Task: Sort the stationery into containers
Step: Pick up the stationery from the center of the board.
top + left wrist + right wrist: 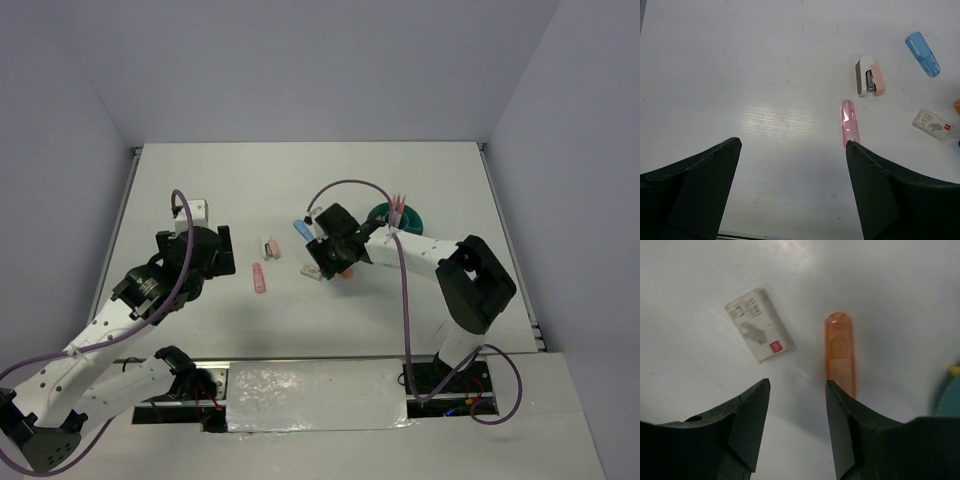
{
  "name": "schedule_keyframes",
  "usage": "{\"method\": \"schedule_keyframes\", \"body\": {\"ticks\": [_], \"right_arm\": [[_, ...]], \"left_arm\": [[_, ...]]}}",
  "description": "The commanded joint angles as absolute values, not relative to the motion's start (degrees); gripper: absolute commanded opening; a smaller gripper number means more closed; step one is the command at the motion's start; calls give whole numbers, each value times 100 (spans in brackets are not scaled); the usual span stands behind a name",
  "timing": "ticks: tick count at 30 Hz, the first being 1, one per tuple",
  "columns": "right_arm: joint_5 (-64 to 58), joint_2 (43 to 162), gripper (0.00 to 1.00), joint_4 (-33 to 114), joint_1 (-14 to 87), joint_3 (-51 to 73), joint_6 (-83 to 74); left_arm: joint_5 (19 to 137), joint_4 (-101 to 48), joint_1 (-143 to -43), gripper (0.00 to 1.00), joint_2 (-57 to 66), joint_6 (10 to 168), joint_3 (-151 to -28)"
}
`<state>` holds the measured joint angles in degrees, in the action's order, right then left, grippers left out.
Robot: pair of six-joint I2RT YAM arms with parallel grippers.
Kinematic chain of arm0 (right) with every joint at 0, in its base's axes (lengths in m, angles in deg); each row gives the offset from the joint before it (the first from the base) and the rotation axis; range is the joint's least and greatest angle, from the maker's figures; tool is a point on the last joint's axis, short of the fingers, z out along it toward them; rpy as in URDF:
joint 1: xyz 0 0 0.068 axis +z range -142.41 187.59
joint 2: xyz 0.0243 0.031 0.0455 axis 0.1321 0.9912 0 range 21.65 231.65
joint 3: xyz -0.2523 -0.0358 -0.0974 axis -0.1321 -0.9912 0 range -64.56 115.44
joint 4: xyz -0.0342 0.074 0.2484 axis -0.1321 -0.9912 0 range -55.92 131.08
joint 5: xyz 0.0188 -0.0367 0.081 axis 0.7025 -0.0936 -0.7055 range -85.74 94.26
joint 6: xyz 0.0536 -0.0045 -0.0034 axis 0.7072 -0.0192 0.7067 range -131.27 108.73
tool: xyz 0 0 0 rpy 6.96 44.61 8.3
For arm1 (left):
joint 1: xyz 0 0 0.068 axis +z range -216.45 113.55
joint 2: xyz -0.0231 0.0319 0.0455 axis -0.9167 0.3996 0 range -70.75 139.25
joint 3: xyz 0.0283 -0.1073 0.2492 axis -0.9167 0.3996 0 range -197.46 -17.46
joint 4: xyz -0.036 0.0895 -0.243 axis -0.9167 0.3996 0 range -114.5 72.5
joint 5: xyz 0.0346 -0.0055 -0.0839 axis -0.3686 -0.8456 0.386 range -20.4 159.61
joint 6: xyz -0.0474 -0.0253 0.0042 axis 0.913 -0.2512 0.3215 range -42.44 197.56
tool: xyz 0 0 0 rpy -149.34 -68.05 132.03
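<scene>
1. Stationery lies loose on the white bench point(300, 180), spread between the two arms. None of it is gripped.
2. Pink oblong piece point(850, 122): translucent, rounded at its far end, lying flat just ahead of one finger of the left pincer.
3. Small pink-and-white stapler point(870, 75): just beyond the pink piece and apart from it.
4. Blue oblong piece point(922, 53): translucent, lying farther to the right and well apart from the stapler.
5. White box point(759, 325): flat and printed, with a small red mark at one corner. It lies askew ahead of the right pincer.
6. Orange oblong piece point(840, 352): translucent, lying beside the box without touching it. One finger of the right pincer hides its near end.
7. Teal cup point(397, 217): round, standing on the bench to the right of the loose items, with thin reddish pens point(399, 205) upright in it.
8. Left pincer point(793, 144): spread fully wide above bare bench, with nothing in it.
9. Right pincer point(797, 384): parted about halfway, with nothing between the fingers.
10. Obstruction: from overhead, the right arm's wrist hangs over the box and the orange piece and stands between the loose items and the cup.
</scene>
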<state>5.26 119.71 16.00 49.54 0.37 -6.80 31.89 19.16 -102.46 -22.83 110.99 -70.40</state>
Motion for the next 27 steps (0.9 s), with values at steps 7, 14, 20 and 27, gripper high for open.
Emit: {"method": "schedule_keyframes", "body": {"ticks": [7, 14, 20, 27], "right_arm": [[-172, 12437, 61, 2087, 5382, 345, -1496], [347, 12896, 61, 2113, 5399, 672, -1628], [277, 13011, 59, 2052, 5417, 786, -1813], [365, 12906, 20, 2332, 5426, 558, -1708]], "left_arm": [[3462, 1637, -10222, 99, -2277, 10929, -7177], [3585, 1593, -10213, 99, -2233, 10867, -7168], [3630, 1576, -10222, 99, -2224, 10841, -7160], [3665, 1558, -10213, 99, -2215, 10832, -7151]]}}
